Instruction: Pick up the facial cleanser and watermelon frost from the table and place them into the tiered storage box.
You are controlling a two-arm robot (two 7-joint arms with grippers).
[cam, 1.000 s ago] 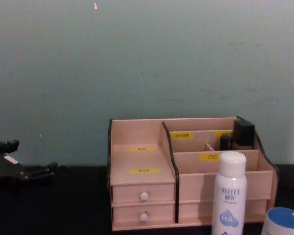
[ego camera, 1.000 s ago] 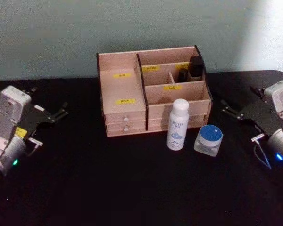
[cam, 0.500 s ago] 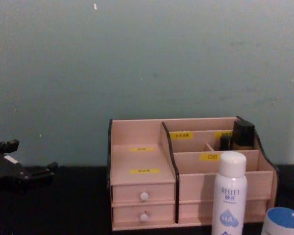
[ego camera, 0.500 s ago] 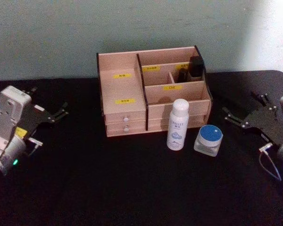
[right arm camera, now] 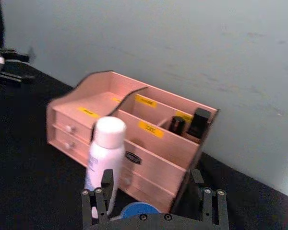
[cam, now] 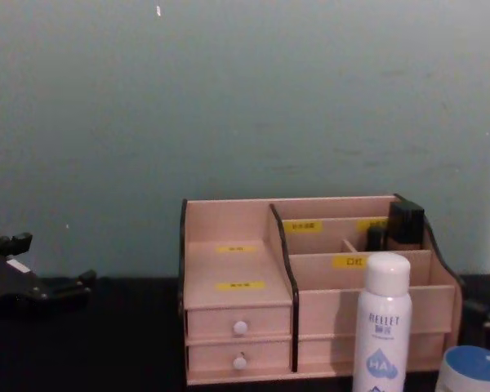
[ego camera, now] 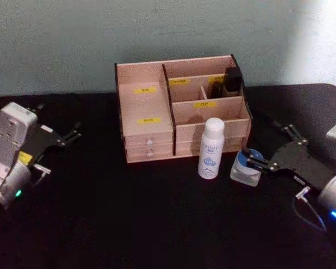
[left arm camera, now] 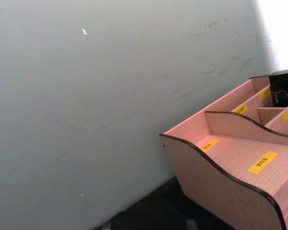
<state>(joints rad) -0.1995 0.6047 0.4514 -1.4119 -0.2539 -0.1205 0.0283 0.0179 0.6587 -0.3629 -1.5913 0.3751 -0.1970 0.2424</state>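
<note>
Black table | right pincer spread at part-hidden blue-lidded jar | left pincer spread, parked

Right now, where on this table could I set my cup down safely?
Free: the wide black tabletop nearer the robot than the white bottle, and the strip between the storage box and the left jaws. Crowded: the box's front right, where bottle, blue-lidded jar and the open right jaws sit close together.
</note>
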